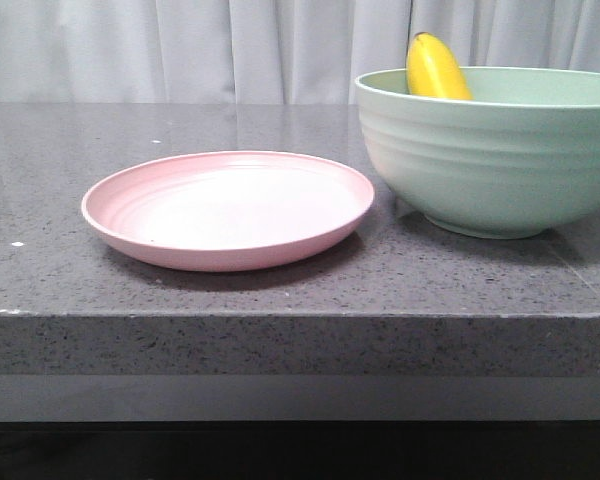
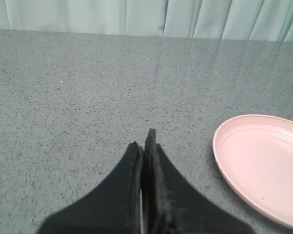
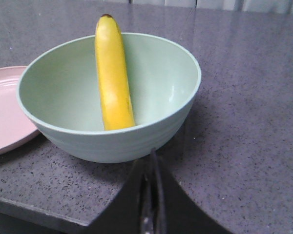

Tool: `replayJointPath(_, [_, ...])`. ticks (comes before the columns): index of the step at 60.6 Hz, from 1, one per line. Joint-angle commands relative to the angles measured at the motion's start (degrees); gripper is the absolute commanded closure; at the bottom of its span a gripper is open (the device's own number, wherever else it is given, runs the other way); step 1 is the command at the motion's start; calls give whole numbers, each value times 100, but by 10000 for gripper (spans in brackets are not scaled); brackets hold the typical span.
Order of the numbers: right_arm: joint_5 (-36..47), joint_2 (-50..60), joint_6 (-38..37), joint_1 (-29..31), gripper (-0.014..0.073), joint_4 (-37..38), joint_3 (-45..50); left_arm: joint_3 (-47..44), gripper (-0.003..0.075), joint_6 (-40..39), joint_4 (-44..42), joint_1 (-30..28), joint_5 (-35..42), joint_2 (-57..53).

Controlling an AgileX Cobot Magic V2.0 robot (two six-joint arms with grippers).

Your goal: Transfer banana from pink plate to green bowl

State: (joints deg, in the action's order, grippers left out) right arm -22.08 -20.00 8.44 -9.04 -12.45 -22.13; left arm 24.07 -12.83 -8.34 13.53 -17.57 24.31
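Now the banana (image 1: pixel 436 68) leans inside the green bowl (image 1: pixel 490 160) at the right, tip poking over the rim, so a bump from either closed, empty gripper (image 3: pixel 151 163) could tip it out.

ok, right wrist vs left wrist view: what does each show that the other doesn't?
Right wrist only: the green bowl with the banana leaning inside it, stem tip above the rim, and the shut right gripper short of the bowl. Left wrist only: the shut left gripper over bare countertop. Both: the pink plate, with nothing on the part shown, the grey speckled countertop and the curtain behind.
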Motion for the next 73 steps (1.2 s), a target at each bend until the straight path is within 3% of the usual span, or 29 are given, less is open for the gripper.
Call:
replayJointPath(1, [612,532,59,13,651,-102,153,-128,741,-54,52,-1,540,-397])
replayJointPath(12, [658,1097,59,13,651,-102,352,-429,741,-54,64,-1,589,-874])
replayJointPath(59, [599,1113,54,19,651,-102,346,-429,741,-27,161,-1,610,-887])
replayJointPath(69, [581,1113,54,19,651,-102,346,-557,741,1641,1451,-1,600,-897])
replayJointPath(73, [581,1113,54,19,651,-102,346,-707,741,1681,1445,-1,833,-897])
